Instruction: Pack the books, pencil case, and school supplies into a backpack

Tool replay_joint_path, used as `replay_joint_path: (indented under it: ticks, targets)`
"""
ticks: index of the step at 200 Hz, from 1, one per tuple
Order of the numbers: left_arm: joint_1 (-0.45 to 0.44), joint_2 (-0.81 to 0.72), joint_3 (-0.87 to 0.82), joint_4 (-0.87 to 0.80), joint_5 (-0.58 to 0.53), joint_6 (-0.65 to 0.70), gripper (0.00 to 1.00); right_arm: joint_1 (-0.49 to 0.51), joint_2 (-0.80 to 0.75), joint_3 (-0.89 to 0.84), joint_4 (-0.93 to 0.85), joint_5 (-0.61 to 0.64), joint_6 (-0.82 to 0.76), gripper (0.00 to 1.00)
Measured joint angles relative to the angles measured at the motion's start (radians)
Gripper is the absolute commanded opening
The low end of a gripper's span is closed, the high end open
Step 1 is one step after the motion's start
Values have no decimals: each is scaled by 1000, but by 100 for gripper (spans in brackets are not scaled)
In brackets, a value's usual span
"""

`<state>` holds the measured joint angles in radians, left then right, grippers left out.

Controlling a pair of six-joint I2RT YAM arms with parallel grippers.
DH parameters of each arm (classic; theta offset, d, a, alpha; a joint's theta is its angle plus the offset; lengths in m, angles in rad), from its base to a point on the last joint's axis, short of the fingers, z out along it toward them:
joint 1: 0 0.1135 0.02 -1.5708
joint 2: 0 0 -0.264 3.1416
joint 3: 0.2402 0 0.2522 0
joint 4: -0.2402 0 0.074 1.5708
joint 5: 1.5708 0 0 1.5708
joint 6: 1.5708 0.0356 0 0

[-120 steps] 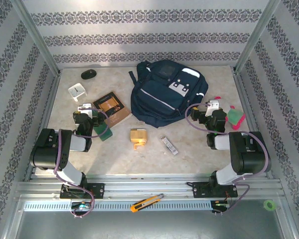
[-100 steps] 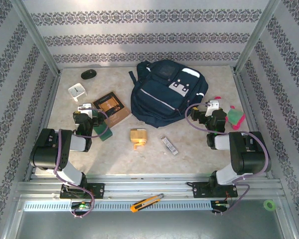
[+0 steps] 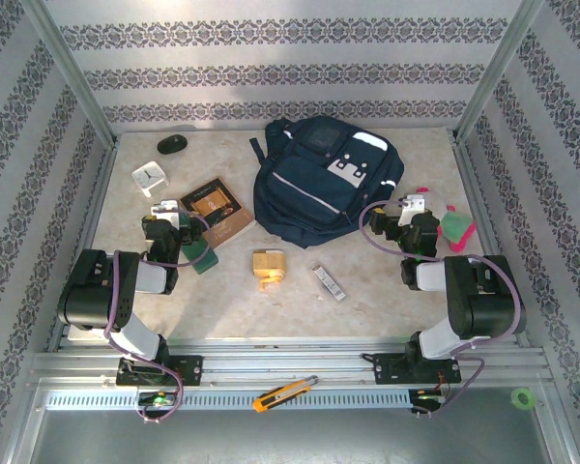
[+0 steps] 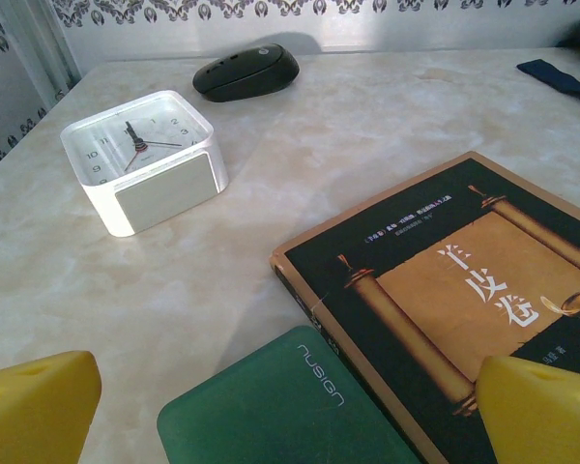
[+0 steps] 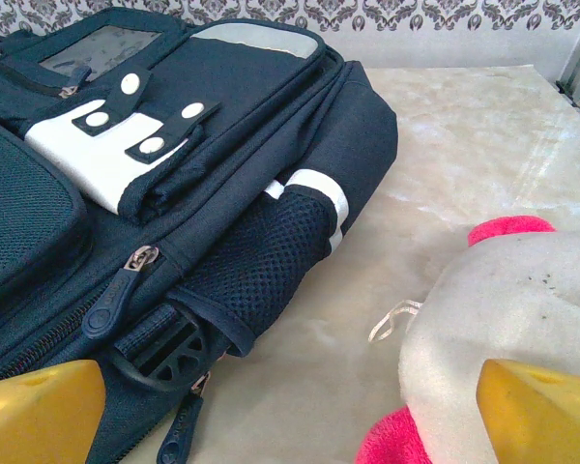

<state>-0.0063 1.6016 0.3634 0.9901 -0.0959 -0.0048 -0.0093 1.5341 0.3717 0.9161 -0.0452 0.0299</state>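
The navy backpack (image 3: 324,179) lies flat at the back centre, its zips and mesh side pocket (image 5: 261,261) close to my right gripper. A brown book (image 3: 216,208) with a dark cover and gold scroll picture (image 4: 464,290) lies left of it. A green pencil case (image 4: 280,411) touches the book's near corner. A tan-yellow block (image 3: 267,266) and a slim silver bar (image 3: 329,281) rest on the table in front of the backpack. My left gripper (image 3: 167,220) hangs open over the green case, yellow fingertips (image 4: 39,406) wide apart. My right gripper (image 3: 406,220) stands open between backpack and plush toy, holding nothing.
A white square clock (image 4: 140,159) and a black mouse (image 4: 246,71) sit at the back left. A pink and white plush toy (image 5: 512,319) lies by the right gripper, near the right wall. A utility knife (image 3: 283,393) rests on the front rail.
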Motion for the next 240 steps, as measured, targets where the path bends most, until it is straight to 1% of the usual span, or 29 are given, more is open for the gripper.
replay_joint_path:
  ticks: [66, 87, 102, 118, 126, 143, 156, 169, 178, 203, 225, 240]
  targets:
    - [0, 0, 0, 0, 14, 0, 100, 0, 0, 0, 0, 0, 0, 98]
    - [0, -9, -4, -1, 38, 3, 98, 0, -10, 0, -16, 0, 0, 98]
    - [0, -63, -5, -55, 57, 6, 94, 0, -75, 9, -111, 1, 6, 98]
    - [-2, -157, 27, -173, 83, 15, 91, 0, -188, 61, -289, 23, 59, 98]
    - [-6, -198, 70, -247, 93, 14, 89, -2, -252, 117, -405, 40, 109, 98]
    - [-13, -245, 184, -367, 116, -9, 82, -11, -344, 227, -589, 52, 208, 98]
    - [-22, -250, 284, -456, 132, -43, 78, -25, -399, 286, -695, 31, 277, 98]
    - [-44, -225, 400, -560, 146, -79, 75, -39, -444, 301, -765, -4, 351, 98]
    - [-64, -191, 479, -624, 154, -98, 73, -48, -473, 291, -809, -33, 421, 98]
    - [-137, -42, 719, -813, 195, -147, 68, -71, -512, 209, -850, -130, 601, 98]
    - [-192, 113, 887, -946, 243, -188, 66, -71, -452, 198, -917, -222, 713, 98]
    - [-217, 216, 973, -1022, 266, -215, 67, -42, -395, 210, -949, -276, 766, 98]
